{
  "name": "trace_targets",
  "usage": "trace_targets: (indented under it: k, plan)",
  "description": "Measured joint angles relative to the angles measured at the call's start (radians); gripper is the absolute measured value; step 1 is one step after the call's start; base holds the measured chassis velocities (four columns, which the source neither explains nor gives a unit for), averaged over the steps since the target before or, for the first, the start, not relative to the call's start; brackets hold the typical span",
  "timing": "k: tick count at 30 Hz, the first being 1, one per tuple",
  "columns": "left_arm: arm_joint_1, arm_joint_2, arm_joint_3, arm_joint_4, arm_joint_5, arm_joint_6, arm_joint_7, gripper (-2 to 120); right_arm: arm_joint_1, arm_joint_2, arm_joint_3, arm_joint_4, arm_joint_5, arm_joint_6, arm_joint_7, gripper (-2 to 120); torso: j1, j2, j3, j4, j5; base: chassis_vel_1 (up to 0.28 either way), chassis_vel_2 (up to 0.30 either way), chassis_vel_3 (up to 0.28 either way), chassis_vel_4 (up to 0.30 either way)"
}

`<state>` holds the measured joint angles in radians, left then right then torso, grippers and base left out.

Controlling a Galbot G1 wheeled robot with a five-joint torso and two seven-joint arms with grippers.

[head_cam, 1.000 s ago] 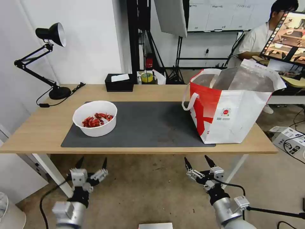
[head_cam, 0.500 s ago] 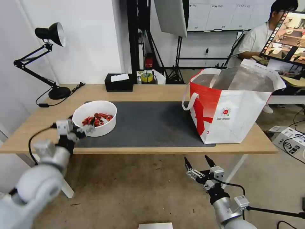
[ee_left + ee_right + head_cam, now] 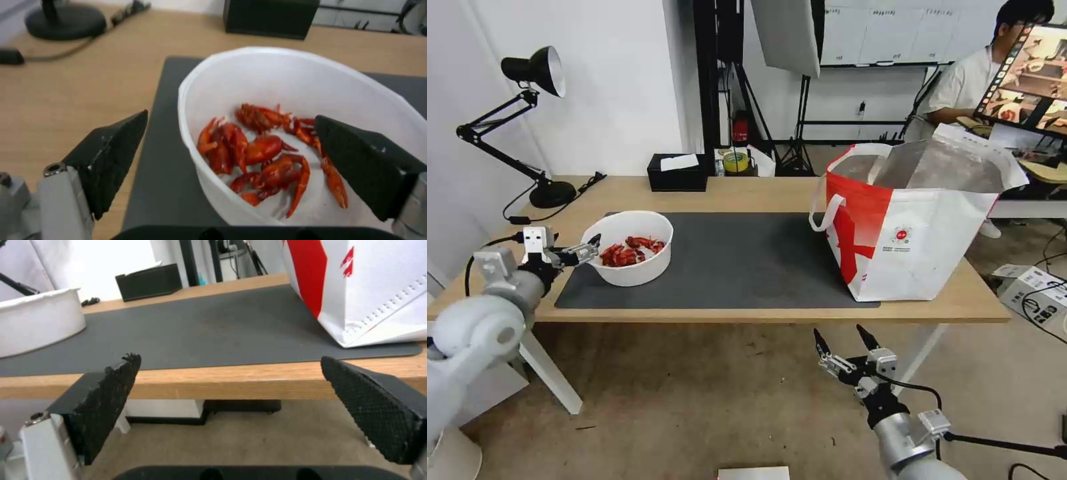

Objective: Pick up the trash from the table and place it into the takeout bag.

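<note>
Clearly the left gripper (image 3: pixel 586 250) is at the near-left rim of the white bowl (image 3: pixel 627 248), fingers (image 3: pixel 111 160) spread with the wall between them — one outside, one over the red shells (image 3: pixel 262 156). A thin rim pinch could flex the wall or tip the bowl, spilling shells onto the grey mat (image 3: pixel 740 260). The takeout bag (image 3: pixel 914 227) stands well apart, across the table (image 3: pixel 760 190). Below the table edge, the right gripper (image 3: pixel 847 343) waits, fingers spread.

White wall (image 3: pixel 620 80) far left, brown floor (image 3: pixel 714 400) near. Black desk lamp (image 3: pixel 527 73) far left, black tissue box (image 3: pixel 678 173) at far edge, light stands (image 3: pixel 800 120) behind.
</note>
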<state>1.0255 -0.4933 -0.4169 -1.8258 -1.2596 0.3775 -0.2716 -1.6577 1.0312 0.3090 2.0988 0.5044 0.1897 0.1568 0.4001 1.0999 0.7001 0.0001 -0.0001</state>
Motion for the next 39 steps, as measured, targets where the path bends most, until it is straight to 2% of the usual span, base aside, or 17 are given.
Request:
trace_targets:
  k: [2,3,5,6,8,12,20,30,32,34,36,37,39]
  plan:
    - [-0.083,0.001,0.041,0.054,-0.073,0.091,-0.003,100,0.000,0.000,0.000,0.000,0.000,0.000,0.000,100,0.000,0.000,0.000,0.0000,-0.0001,0.000,0.000,0.000,0.000]
    - [-0.083,0.001,0.041,0.054,-0.073,0.091,-0.003,100,0.000,0.000,0.000,0.000,0.000,0.000,0.000,100,0.000,0.000,0.000,0.0000,-0.0001,0.000,0.000,0.000,0.000]
    - [-0.149,-0.002,0.083,0.100,-0.106,0.158,-0.015,100,0.000,0.000,0.000,0.000,0.000,0.000,0.000,100,0.000,0.000,0.000,-0.0001,0.0001,0.000,0.000,0.000,0.000]
    - [-0.149,-0.002,0.083,0.100,-0.106,0.158,-0.015,100,0.000,0.000,0.000,0.000,0.000,0.000,0.000,100,0.000,0.000,0.000,-0.0001,0.0001,0.000,0.000,0.000,0.000]
    - [-0.222,-0.005,0.143,0.154,-0.138,0.209,-0.042,100,0.000,0.000,0.000,0.000,0.000,0.000,0.000,100,0.000,0.000,0.000,-0.0001,0.0000,0.000,0.000,0.000,0.000]
    - [-0.292,-0.021,0.200,0.202,-0.178,0.247,-0.069,100,0.000,0.000,0.000,0.000,0.000,0.000,0.000,100,0.000,0.000,0.000,0.0000,0.0000,0.000,0.000,0.000,0.000]
    - [-0.380,-0.064,0.271,0.257,-0.232,0.272,-0.102,100,0.000,0.000,0.000,0.000,0.000,0.000,0.000,100,0.000,0.000,0.000,-0.0001,0.0001,0.000,0.000,0.000,0.000]
    - [-0.442,-0.101,0.325,0.294,-0.237,0.280,-0.145,99,0.000,0.000,0.000,0.000,0.000,0.000,0.000,100,0.000,0.000,0.000,-0.0001,0.0003,0.000,0.000,0.000,0.000]
    - [-0.444,-0.103,0.327,0.298,-0.237,0.280,-0.154,90,0.000,0.000,0.000,0.000,0.000,0.000,0.000,100,0.000,0.000,0.000,-0.0001,0.0003,0.000,0.000,0.000,0.000]
    - [-0.445,-0.103,0.328,0.300,-0.241,0.280,-0.156,87,0.000,0.000,0.000,0.000,0.000,0.000,0.000,100,0.000,0.000,0.000,-0.0001,0.0004,0.000,0.000,0.000,0.000]
    - [-0.444,-0.099,0.328,0.301,-0.253,0.282,-0.156,77,0.000,0.000,0.000,0.000,0.000,0.000,0.000,100,0.000,0.000,0.000,-0.0001,0.0003,0.000,0.000,0.000,0.000]
    - [-0.444,-0.099,0.328,0.301,-0.253,0.282,-0.156,77,0.000,0.000,0.000,0.000,0.000,0.000,0.000,100,0.000,0.000,0.000,-0.0001,0.0003,0.000,0.000,0.000,0.000]
    - [-0.440,-0.095,0.326,0.299,-0.255,0.283,-0.157,67,0.000,0.000,0.000,0.000,0.000,0.000,0.000,100,0.000,0.000,0.000,0.0000,0.0003,0.000,0.000,0.000,0.000]
